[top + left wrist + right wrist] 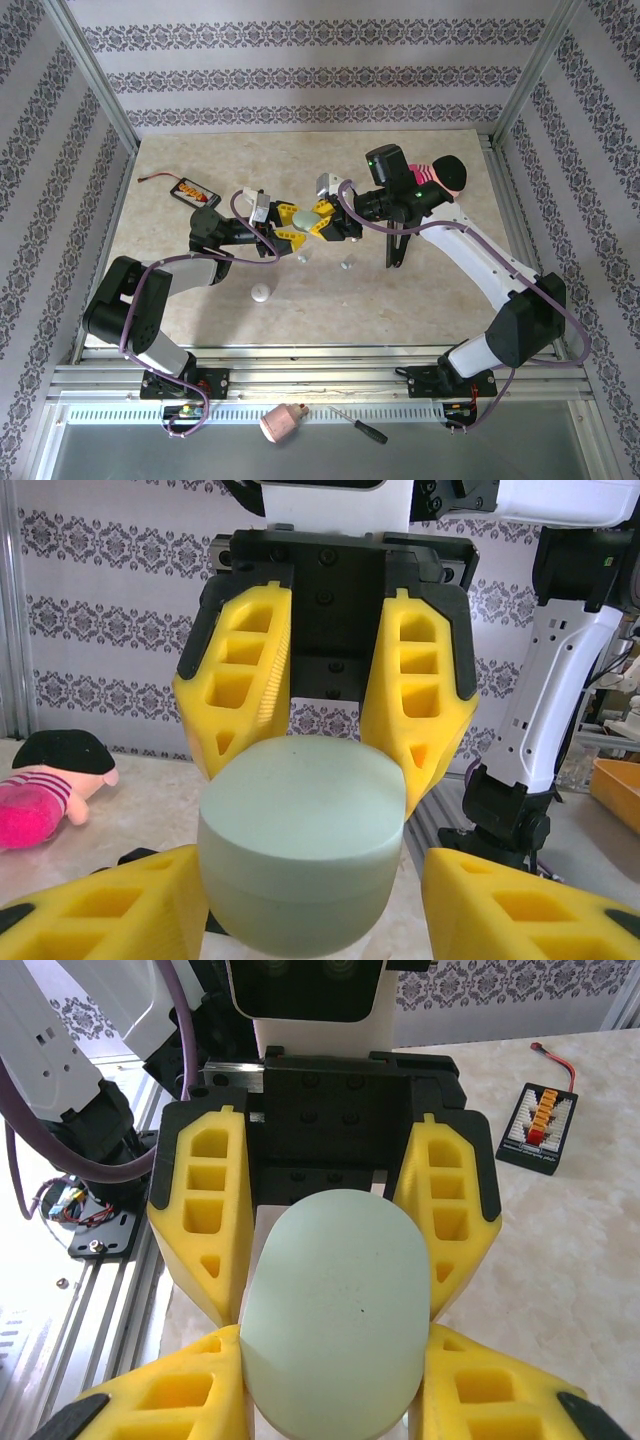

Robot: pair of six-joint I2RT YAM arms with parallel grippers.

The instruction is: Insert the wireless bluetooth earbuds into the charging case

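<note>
The mint-green charging case (303,217) hangs above the middle of the table between both grippers, lid closed, its seam visible. My right gripper (322,223) comes from the right and is shut on it; in the right wrist view both yellow fingers (190,1390) press the case (335,1310). My left gripper (289,236) faces it from the left with its jaws around the case (300,830). One left finger (120,905) touches the case and a narrow gap shows at the other. Two tiny pale earbuds (303,257) (346,266) lie on the table just below the grippers.
A white pebble-like case (262,292) lies nearer the front. A black charger board (193,191) with a red lead sits at the back left, a pink doll (440,174) at the back right. Metal rails and patterned walls bound the table.
</note>
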